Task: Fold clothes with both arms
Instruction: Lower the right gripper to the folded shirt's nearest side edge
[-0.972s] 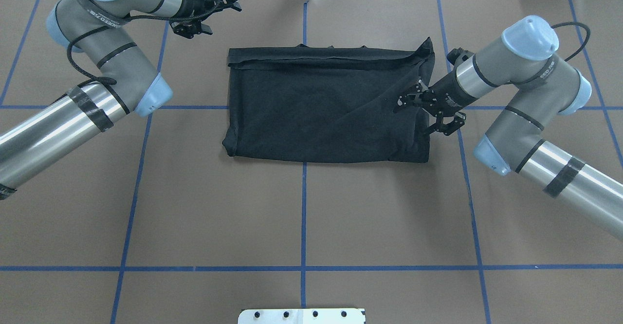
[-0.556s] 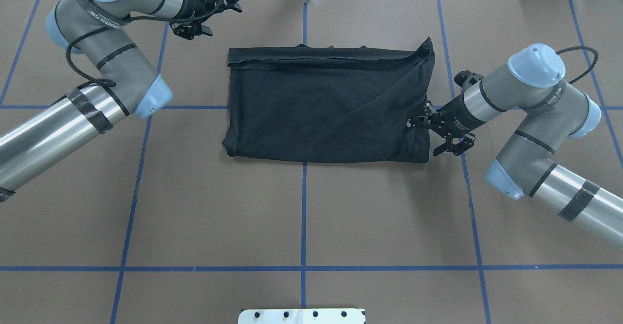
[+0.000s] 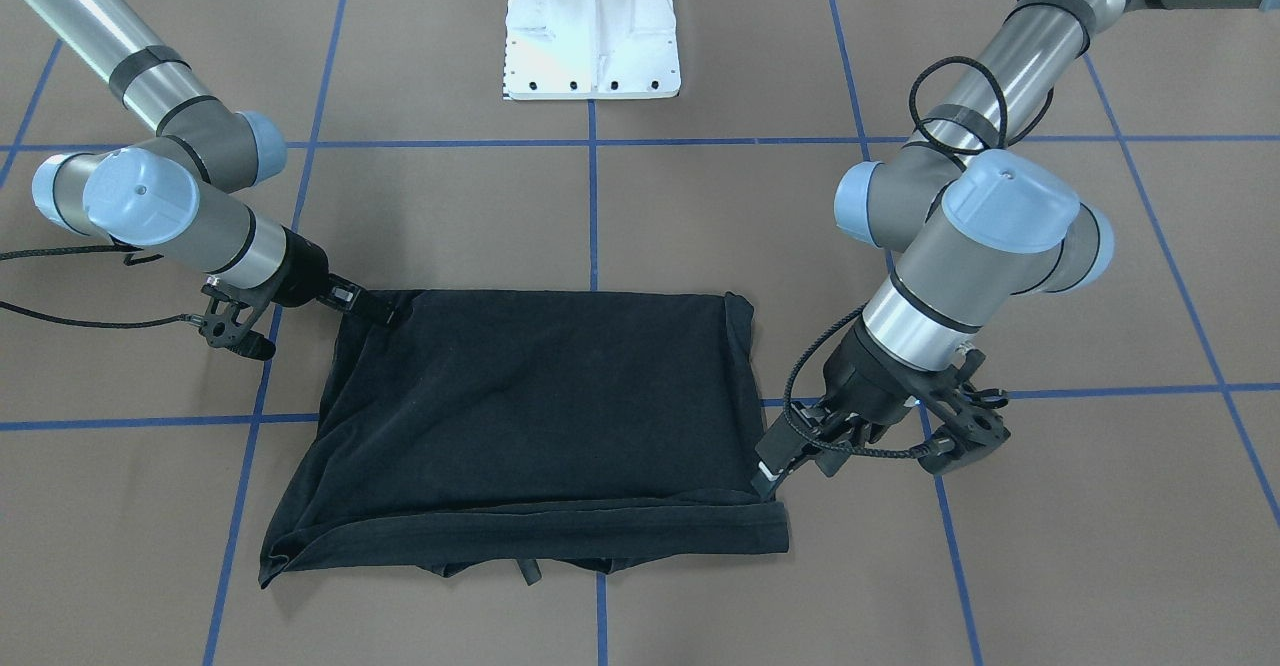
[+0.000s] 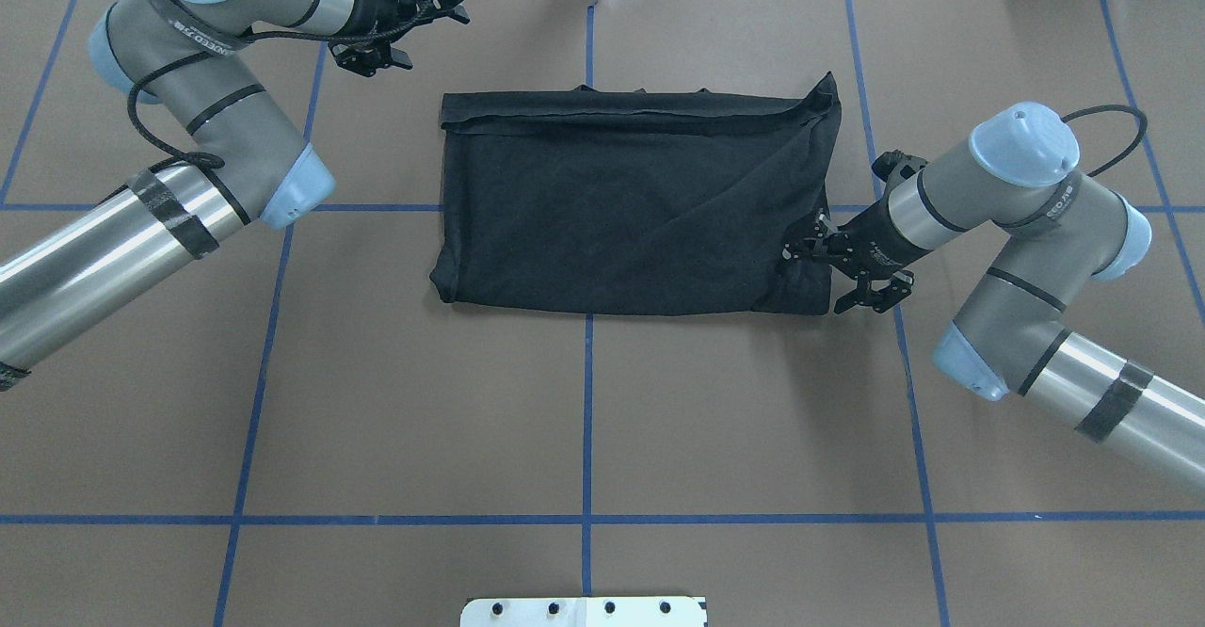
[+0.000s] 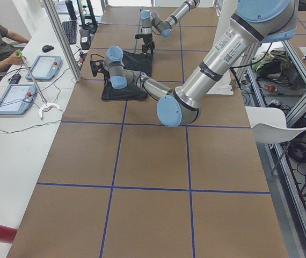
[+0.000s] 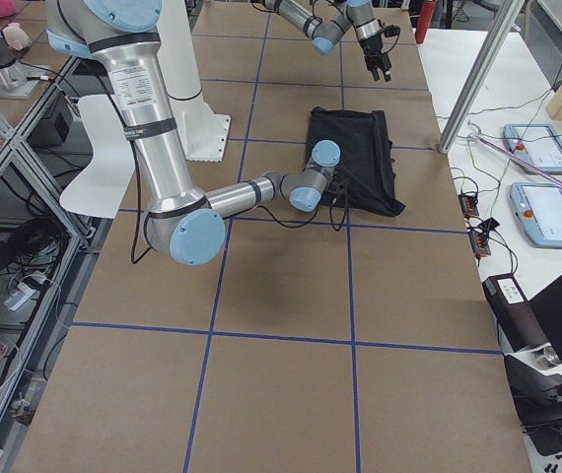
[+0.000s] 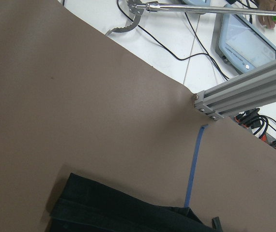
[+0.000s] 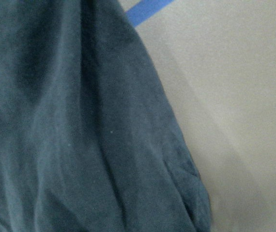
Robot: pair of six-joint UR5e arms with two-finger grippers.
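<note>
Over the last second the right gripper (image 4: 817, 274) has slid off the right part of the shirt (image 4: 621, 203) and back toward the robot, to the shirt's right edge close to its near corner. The left gripper (image 4: 374, 53) has barely shifted, and the shirt lies as before.

Overhead, the black shirt lies folded in a rectangle on the far half of the table (image 4: 584, 420), with a diagonal crease across its right part. The right gripper's jaws are spread wide, one over the cloth and the other past the edge above bare table. Nothing is pinched. The left gripper hangs off the shirt's far left corner, apart from it. It stands fully open.

From the front, the right gripper (image 3: 372, 308) touches the shirt (image 3: 530, 416) at the corner nearest the robot. The left gripper (image 3: 965, 436) is beside the opposite edge, clear of the cloth.

From the left end, the left arm (image 5: 196, 80) partly hides the shirt (image 5: 122, 92).

From the right end, the wrist of the right arm (image 6: 251, 192) is at the shirt's (image 6: 365, 163) near edge.

The left wrist view shows a corner of the shirt (image 7: 104, 208) at the bottom, with bare table beyond.

The right wrist view is mostly shirt (image 8: 70, 121) seen very close, with table beside it.
</note>
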